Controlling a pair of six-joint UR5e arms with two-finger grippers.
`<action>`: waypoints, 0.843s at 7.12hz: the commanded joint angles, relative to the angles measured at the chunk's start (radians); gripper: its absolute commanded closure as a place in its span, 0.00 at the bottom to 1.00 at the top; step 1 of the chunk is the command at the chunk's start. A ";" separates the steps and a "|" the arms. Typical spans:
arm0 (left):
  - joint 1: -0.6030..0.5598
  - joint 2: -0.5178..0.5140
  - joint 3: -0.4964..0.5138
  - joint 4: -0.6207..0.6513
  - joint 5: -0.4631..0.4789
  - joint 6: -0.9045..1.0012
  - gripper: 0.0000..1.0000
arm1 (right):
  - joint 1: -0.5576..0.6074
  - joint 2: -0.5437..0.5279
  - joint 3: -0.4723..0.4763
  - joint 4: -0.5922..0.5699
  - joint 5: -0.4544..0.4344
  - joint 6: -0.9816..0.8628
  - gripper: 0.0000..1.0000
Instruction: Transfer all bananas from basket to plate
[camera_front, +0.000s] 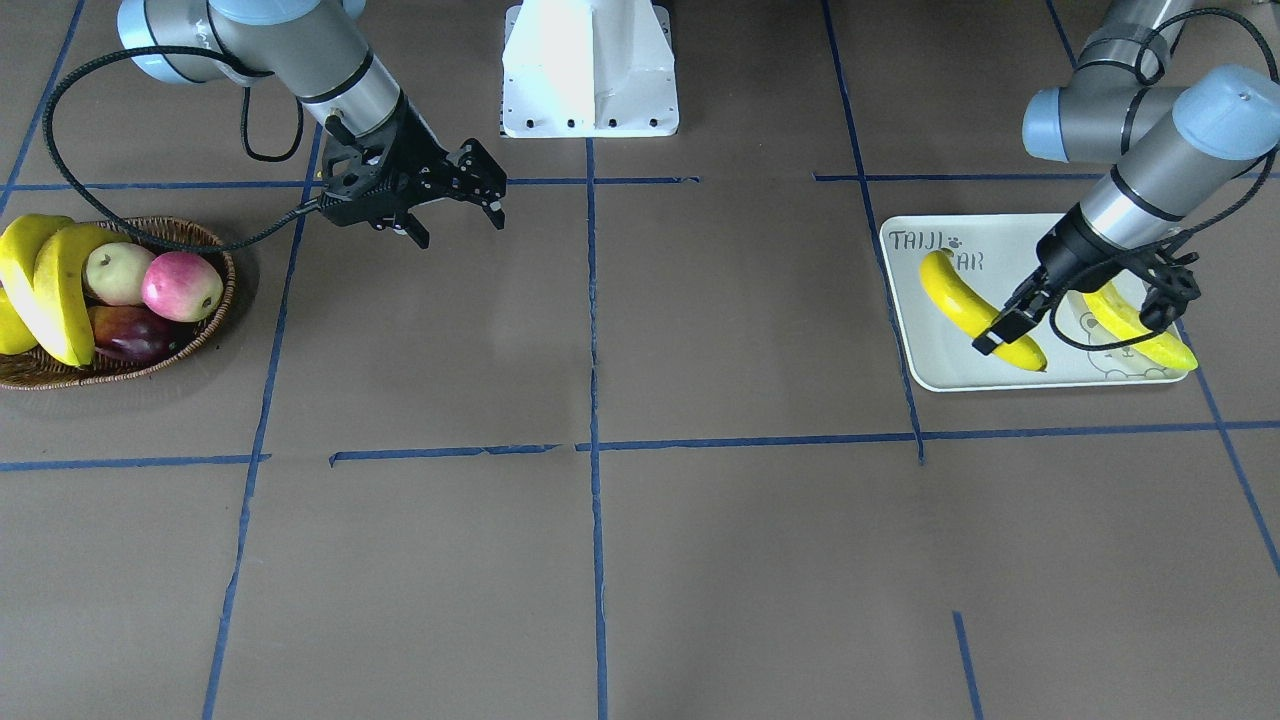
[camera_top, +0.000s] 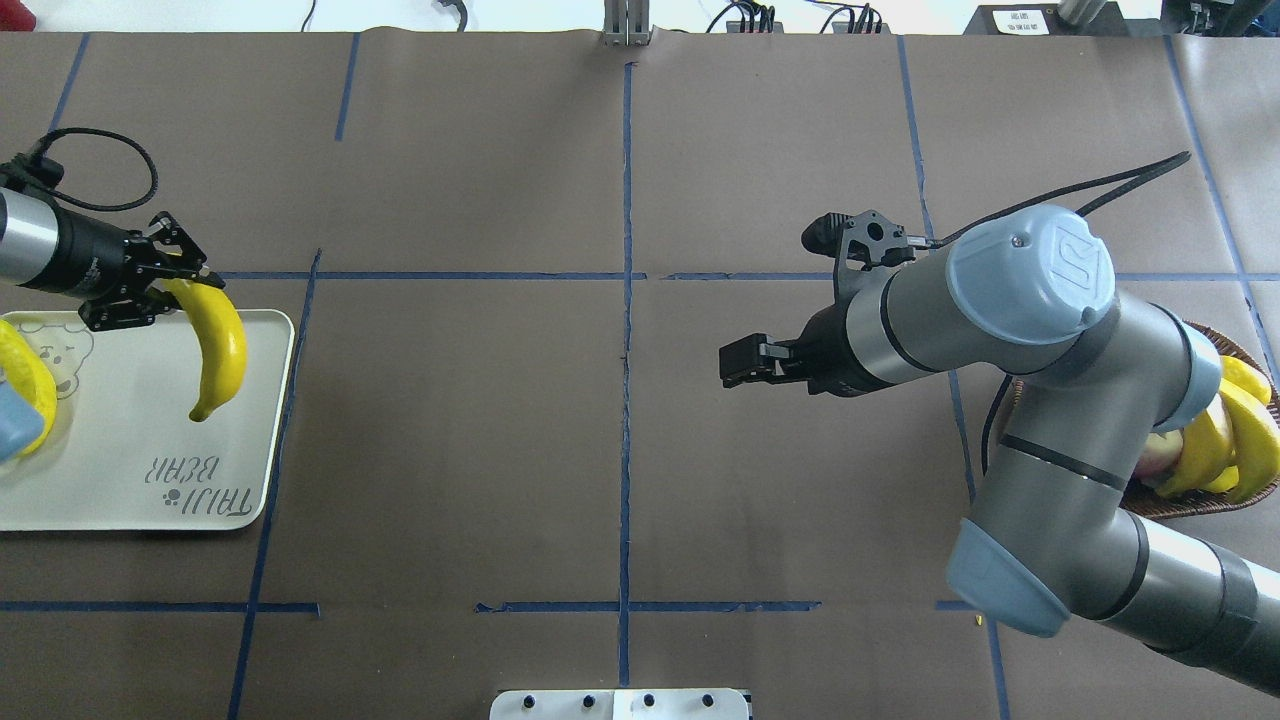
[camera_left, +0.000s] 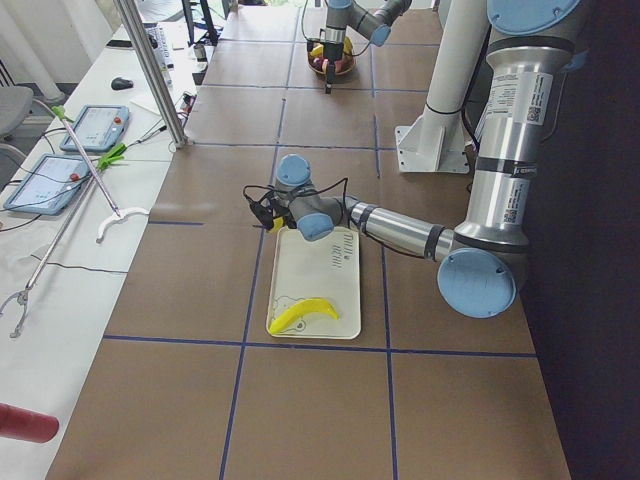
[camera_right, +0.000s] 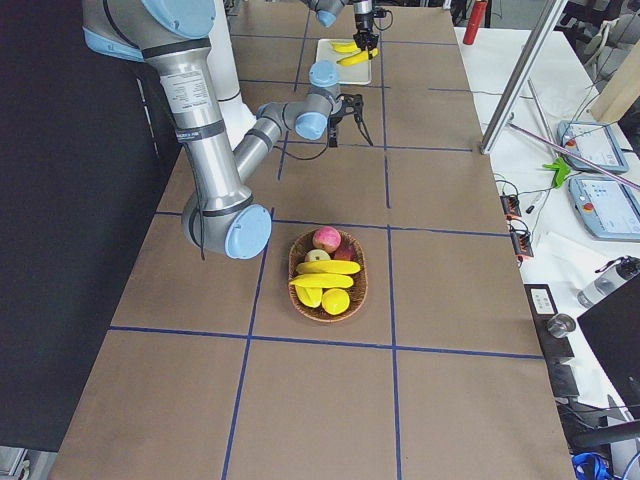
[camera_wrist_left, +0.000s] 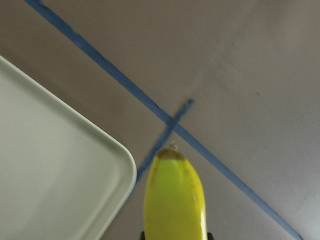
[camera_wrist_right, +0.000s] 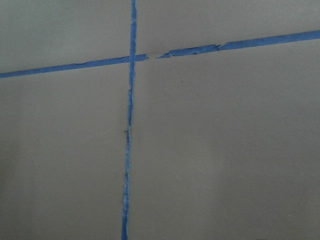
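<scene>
My left gripper (camera_front: 1008, 325) is shut on one end of a long yellow banana (camera_top: 220, 350), which hangs over the pale "TAIJI BEAR" plate (camera_top: 120, 430). In the left wrist view this banana (camera_wrist_left: 175, 200) juts out beyond the plate's corner (camera_wrist_left: 75, 165). A second banana (camera_front: 1140, 335) lies on the plate by the bear drawing. The wicker basket (camera_front: 222, 295) at the table's other end holds more bananas (camera_front: 60, 285). Short of the basket, my right gripper (camera_front: 460, 226) hovers open and empty above bare table.
Beside its bananas the basket holds a pink-red apple (camera_front: 180, 285), a pale green fruit (camera_front: 118, 272) and a dark purple one (camera_front: 130, 332). The robot's white base (camera_front: 590, 70) stands at the back centre. Blue tape lines cross the brown table.
</scene>
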 joint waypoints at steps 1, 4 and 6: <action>-0.051 0.095 0.043 0.025 0.000 0.203 0.93 | -0.001 -0.028 0.033 -0.043 -0.001 -0.034 0.00; -0.070 0.128 0.114 0.010 0.069 0.267 0.85 | -0.006 -0.025 0.030 -0.043 -0.001 -0.034 0.00; -0.070 0.134 0.134 0.009 0.101 0.273 0.52 | -0.016 -0.021 0.028 -0.043 -0.011 -0.034 0.00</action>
